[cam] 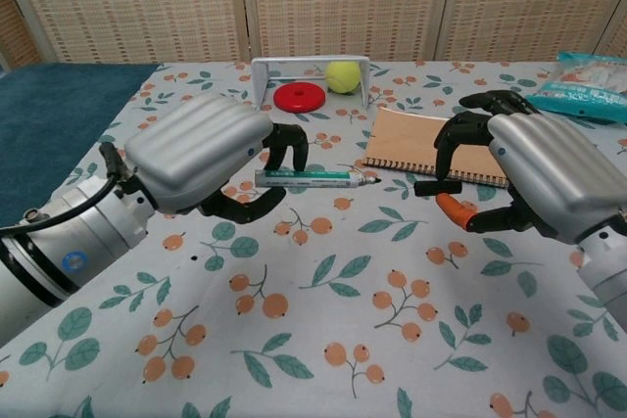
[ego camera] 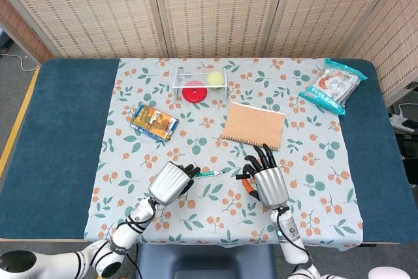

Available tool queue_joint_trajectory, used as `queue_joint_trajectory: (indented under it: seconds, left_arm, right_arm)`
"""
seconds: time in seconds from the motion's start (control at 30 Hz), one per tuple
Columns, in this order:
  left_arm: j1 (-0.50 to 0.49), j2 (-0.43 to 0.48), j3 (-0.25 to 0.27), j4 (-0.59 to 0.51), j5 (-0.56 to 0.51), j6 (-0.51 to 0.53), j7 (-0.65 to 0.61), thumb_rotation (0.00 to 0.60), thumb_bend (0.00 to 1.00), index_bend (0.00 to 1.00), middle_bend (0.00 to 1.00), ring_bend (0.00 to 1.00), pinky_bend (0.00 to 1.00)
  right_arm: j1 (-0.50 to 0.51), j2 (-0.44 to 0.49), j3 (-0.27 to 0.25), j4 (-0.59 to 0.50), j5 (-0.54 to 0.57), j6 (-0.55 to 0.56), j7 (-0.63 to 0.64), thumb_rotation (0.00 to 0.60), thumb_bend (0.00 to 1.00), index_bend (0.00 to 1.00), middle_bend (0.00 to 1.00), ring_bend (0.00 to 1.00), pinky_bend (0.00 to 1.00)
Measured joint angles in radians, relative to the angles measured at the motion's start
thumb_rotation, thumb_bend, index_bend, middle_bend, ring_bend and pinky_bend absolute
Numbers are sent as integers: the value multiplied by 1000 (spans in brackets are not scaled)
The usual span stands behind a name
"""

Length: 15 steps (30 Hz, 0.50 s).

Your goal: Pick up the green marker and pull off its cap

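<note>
the left hand (cam: pixel 201 159) is gripping the green marker (cam: pixel 309 178) above the worktop's near half, its tip bared and pointing right. the right hand (cam: pixel 534 178) is pinching the dark cap (cam: pixel 438 186), clear of the marker. the notebook (cam: pixel 431 144) is lying behind them, mid-worktop.

Print on green marker (cam: pixel 309 177), perhaps a brand, too blurred to read

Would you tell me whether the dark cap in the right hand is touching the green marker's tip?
Apart. The chest view shows floral cloth between the green marker held by the left hand and the dark cap pinched by the right hand.
</note>
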Motion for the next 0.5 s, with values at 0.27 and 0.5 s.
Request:
queue_joint_trajectory:
  seconds: [0.27, 0.5]
  left_arm:
    - [25, -5, 24, 74, -21, -4, -70, 600, 628, 858, 985, 846, 1000]
    - [27, -5, 43, 120, -46, -65, -115, 600, 522, 620, 794, 831, 1000]
  right_arm:
    - [-4, -47, -15, 67, 20, -29, -1, 600, 539, 940, 308, 87, 0]
    - [0, -115, -15, 155, 37, -51, 3, 600, 539, 410, 259, 53, 0]
